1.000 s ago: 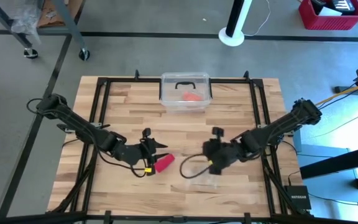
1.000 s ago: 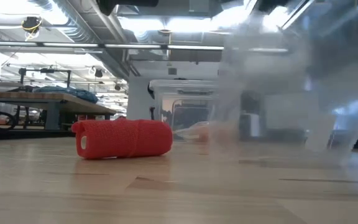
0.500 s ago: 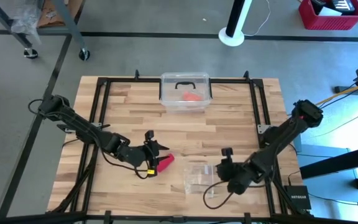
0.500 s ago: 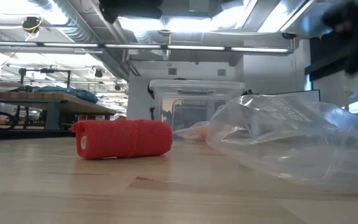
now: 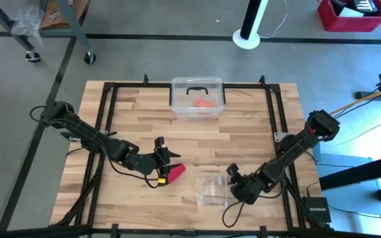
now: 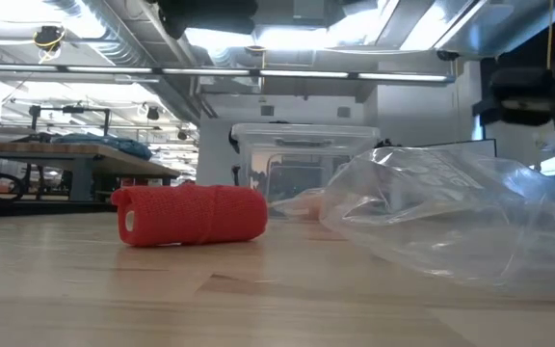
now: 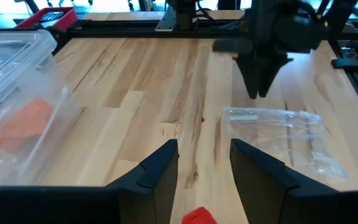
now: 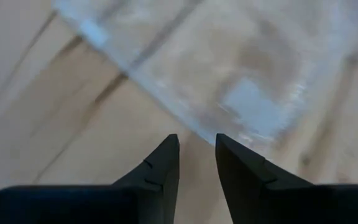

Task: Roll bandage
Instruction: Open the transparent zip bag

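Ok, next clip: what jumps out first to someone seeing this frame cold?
The red bandage, already a small roll, lies on the table's front-left part, with the left gripper part open high above it. To its right lies a crinkly clear bag, the right gripper open at its edge. At the far edge stands a clear lidded box with an orange-red lump inside.

The only legible text is "NETGEAR" on a small dark box (image 5: 317, 209) beside the table (image 5: 243, 132).

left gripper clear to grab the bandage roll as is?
Probably yes. The left gripper hovers part open well above the red bandage roll, which lies free on the wooden table, apart from the clear plastic bag.
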